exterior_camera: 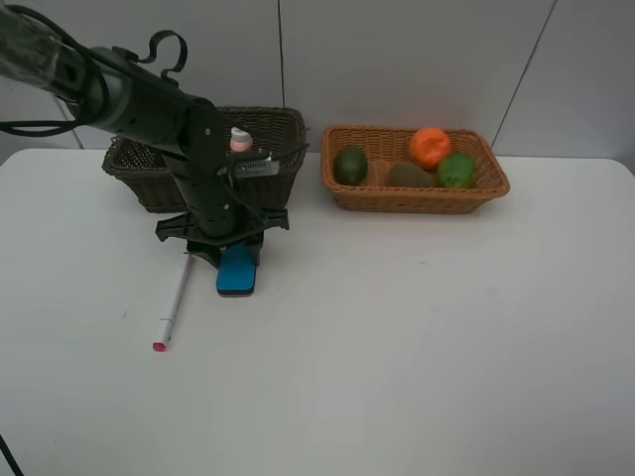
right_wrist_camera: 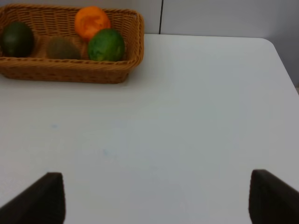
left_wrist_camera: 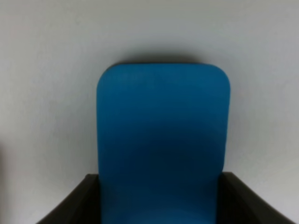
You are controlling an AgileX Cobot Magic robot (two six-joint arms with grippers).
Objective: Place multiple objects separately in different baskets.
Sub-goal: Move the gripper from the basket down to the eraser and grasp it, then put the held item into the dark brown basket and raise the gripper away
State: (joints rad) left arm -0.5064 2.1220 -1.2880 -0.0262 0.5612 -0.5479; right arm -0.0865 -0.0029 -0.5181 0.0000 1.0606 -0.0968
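Left gripper [exterior_camera: 230, 260] is down on the white bench [exterior_camera: 417, 347], jaws clamped on both sides of the flat blue eraser block [left_wrist_camera: 162, 140]. The white marker with a pink tip [exterior_camera: 174, 305] lies just at its 9 o'clock, not touching. Deep dark brown wicker basket [exterior_camera: 134, 169] sits at 12; the shallow orange-tan wicker basket [right_wrist_camera: 70, 70] holds fruit. Right gripper [right_wrist_camera: 156, 196] hangs with jaws spread over bare bench, loads of room toward the edge.
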